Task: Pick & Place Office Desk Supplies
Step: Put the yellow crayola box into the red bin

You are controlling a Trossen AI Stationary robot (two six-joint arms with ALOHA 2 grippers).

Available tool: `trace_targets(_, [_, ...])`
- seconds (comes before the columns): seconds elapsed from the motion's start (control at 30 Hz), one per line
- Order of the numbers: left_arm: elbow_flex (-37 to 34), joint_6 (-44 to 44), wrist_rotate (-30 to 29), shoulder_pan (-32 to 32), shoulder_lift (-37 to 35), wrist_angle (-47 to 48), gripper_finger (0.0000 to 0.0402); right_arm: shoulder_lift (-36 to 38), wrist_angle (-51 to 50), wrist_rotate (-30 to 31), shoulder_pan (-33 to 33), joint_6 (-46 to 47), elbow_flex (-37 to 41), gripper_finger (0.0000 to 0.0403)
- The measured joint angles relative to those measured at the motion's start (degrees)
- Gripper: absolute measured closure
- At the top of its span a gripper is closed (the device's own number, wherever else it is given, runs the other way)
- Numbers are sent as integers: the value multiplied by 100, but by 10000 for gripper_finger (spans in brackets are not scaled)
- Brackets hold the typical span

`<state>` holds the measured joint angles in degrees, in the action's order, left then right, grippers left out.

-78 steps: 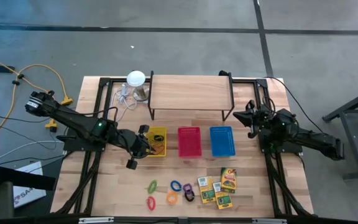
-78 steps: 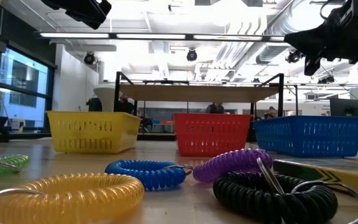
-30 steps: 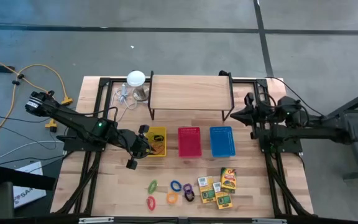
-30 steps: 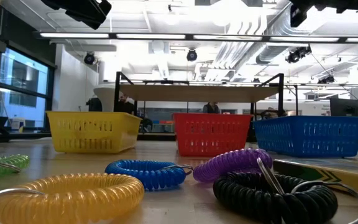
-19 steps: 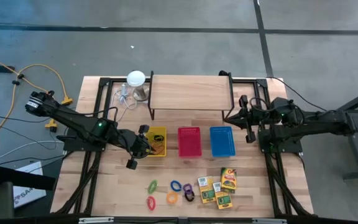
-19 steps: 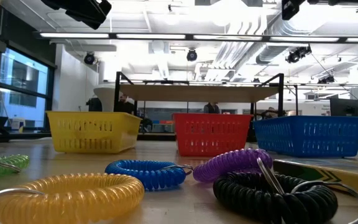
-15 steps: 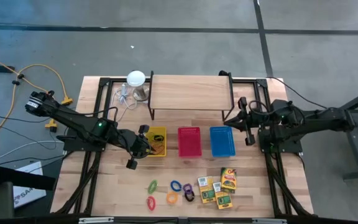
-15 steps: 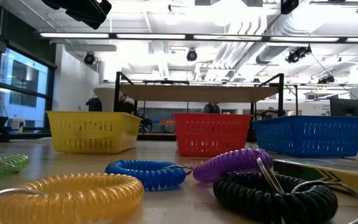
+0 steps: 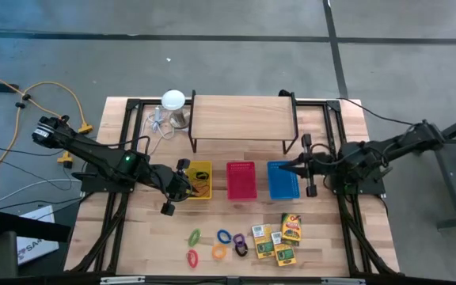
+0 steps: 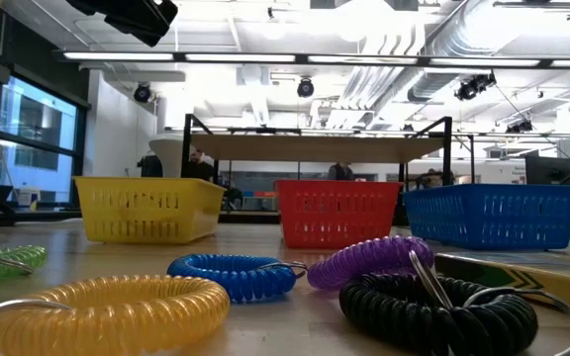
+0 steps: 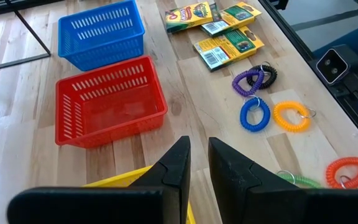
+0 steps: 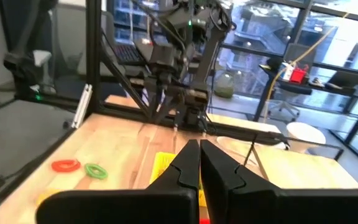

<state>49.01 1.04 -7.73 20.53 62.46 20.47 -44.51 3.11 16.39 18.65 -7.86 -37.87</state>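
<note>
Three slotted plastic baskets stand in a row on the pale wooden counter (image 9: 157, 237), in front of a low wooden shelf on black legs (image 9: 242, 117): a yellow basket (image 9: 199, 180), a red basket (image 9: 241, 180) and a blue basket (image 9: 283, 179). They look set out as sorting bins, one kind of thing to each.

Most of the supplies lie loose nearer the front edge, within reach of either arm. The coiled plastic rings (image 9: 223, 237) are spread in a small cluster, apart from one another, except the purple and black ones, which overlap; the blue ring (image 11: 255, 114) and yellow-orange ring (image 11: 291, 116) lie side by side. The yellow-and-green card boxes (image 9: 290, 228) lie flat just beside them.

The left hand (image 9: 182, 181) hangs at the yellow basket's left edge, its fingers (image 11: 178, 163) a little apart with nothing between them. The right hand (image 9: 298, 165) is above the blue basket's right side, fingers (image 12: 189, 159) pressed together and empty. Judging by this, nearly all the sorting is yet to do, and the right arm seems better placed for the boxes.
</note>
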Motion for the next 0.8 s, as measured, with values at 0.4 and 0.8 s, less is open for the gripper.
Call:
trace_targets(0.4, [0, 0, 0, 0, 0, 2, 347, -873, -1, 620, 1031, 57, 0, 401])
trace_targets(0.8, [0, 0, 0, 0, 0, 2, 347, -1784, 7, 596, 1849, 522, 3, 401])
